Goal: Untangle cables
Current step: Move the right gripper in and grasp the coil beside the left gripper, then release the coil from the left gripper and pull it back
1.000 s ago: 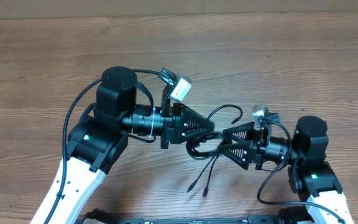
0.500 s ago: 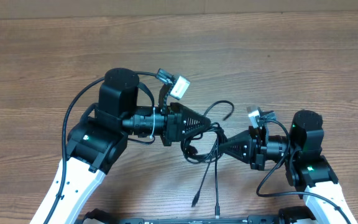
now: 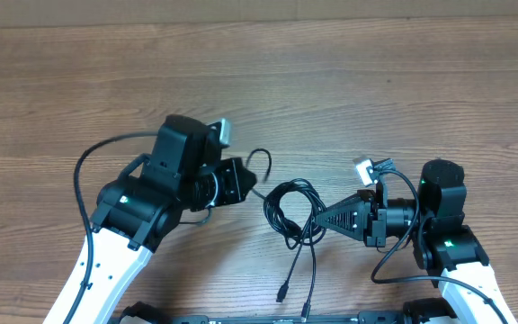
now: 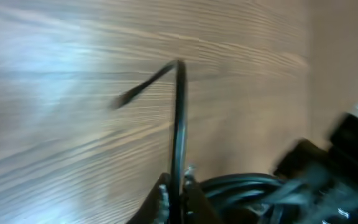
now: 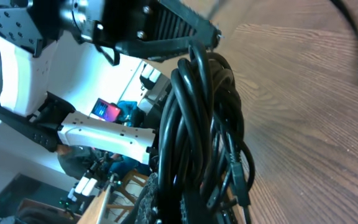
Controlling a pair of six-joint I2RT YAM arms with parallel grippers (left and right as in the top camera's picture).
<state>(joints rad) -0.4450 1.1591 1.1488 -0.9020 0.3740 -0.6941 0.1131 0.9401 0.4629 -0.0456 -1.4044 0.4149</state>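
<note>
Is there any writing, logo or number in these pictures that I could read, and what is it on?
No readable text in any view.
On the small white block at the left arm wrist: nothing legible.
On the small silver-white block at the right arm wrist: too small to read.
On the glowing screen behind, right wrist view: blurred.
On the thin black cables: no lettering seen.

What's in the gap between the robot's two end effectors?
A coiled bundle of thin black cables, gripped by the right end effector; the left end effector pinches one thin black strand. The overhead view shows this.
</note>
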